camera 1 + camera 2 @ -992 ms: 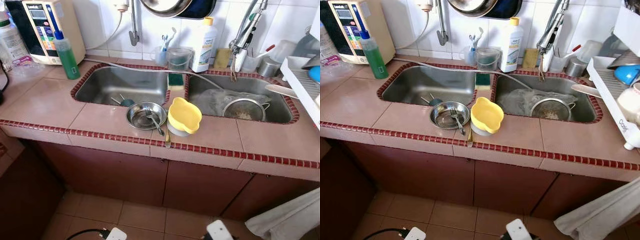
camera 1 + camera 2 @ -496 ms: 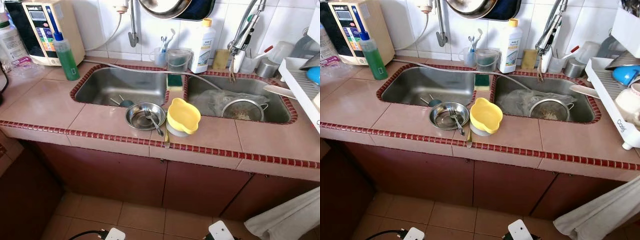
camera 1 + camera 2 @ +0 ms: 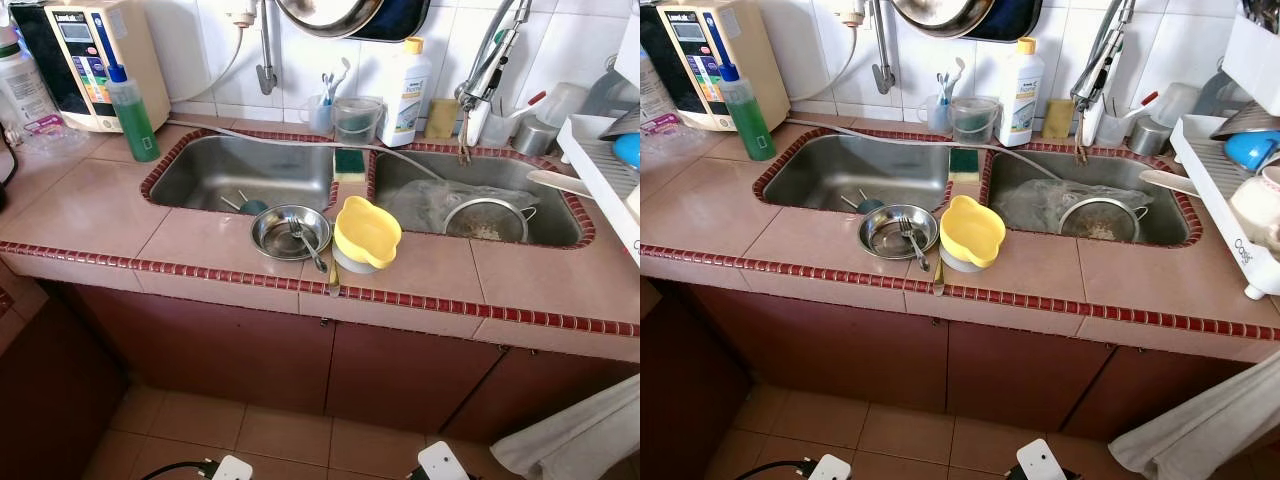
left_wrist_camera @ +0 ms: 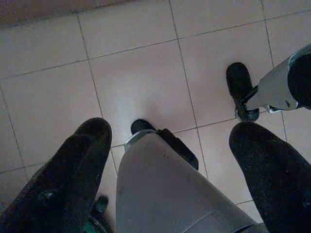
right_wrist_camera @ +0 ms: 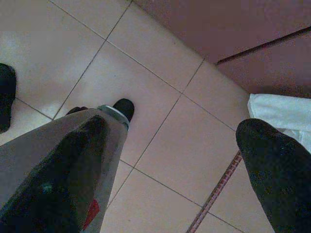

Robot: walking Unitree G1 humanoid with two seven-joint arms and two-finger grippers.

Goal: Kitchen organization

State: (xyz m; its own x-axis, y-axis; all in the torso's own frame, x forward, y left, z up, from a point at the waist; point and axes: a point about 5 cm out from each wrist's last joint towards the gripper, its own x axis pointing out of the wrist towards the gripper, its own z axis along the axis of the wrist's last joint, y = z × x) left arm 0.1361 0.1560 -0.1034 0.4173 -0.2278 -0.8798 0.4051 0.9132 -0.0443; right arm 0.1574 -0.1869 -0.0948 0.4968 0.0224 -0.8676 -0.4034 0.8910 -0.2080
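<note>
While both arms hang idle over the floor tiles, no grasp has begun; robot stands facing the surface [image 3: 90, 205]. Left gripper [image 4: 170, 160] jaws wide open, empty; right gripper [image 5: 170, 160] same. Steel bowl [image 3: 291, 231] with fork [image 3: 309, 245] touches yellow bowl [image 3: 367, 231] in front of the sinks. Next move likely calls for raising an arm toward these.

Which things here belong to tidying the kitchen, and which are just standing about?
Belong to the job:
steel bowl holding a fork
yellow bowl
strainer in the right sink
sponge on the sink divider

Just standing about:
green soap bottle
white bottle
water filter
dish rack
cloth
</note>
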